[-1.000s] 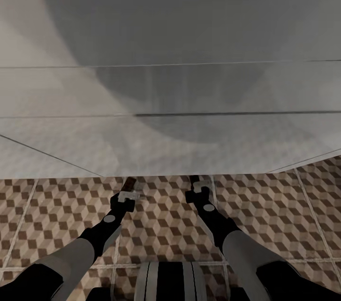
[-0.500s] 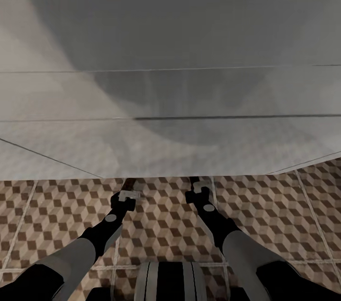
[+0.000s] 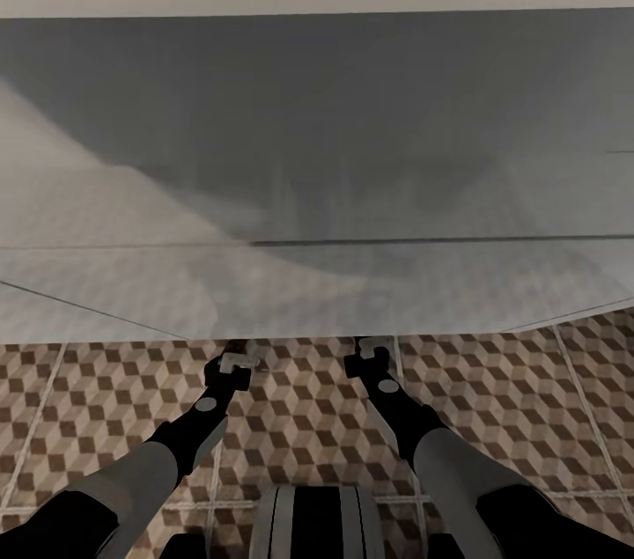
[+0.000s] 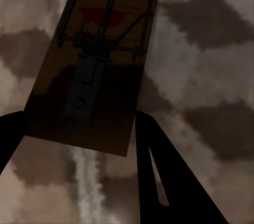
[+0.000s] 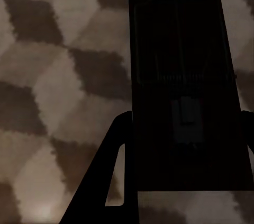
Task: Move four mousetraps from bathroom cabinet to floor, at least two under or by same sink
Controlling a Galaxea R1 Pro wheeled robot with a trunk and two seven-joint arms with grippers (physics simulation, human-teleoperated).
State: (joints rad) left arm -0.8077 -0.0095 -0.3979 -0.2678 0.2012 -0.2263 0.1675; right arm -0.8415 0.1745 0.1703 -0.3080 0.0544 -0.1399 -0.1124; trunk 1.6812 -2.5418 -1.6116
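Mousetraps were in both grippers. We held one mousetrap (image 4: 98,60) in the left gripper (image 3: 236,363), fingers (image 4: 174,181) closed on its near end, wire bar and red patch facing up. The other mousetrap (image 5: 185,81), darker in shadow, sat between the right gripper (image 3: 370,354) fingers (image 5: 106,181), also clamped at its near end. Both hung just above the bathroom floor (image 3: 493,383), at the edge of a pale grey unit (image 3: 317,189). We judged them light, stiff, flat wood; gripping the board edges, clear of the spring, seemed safest.
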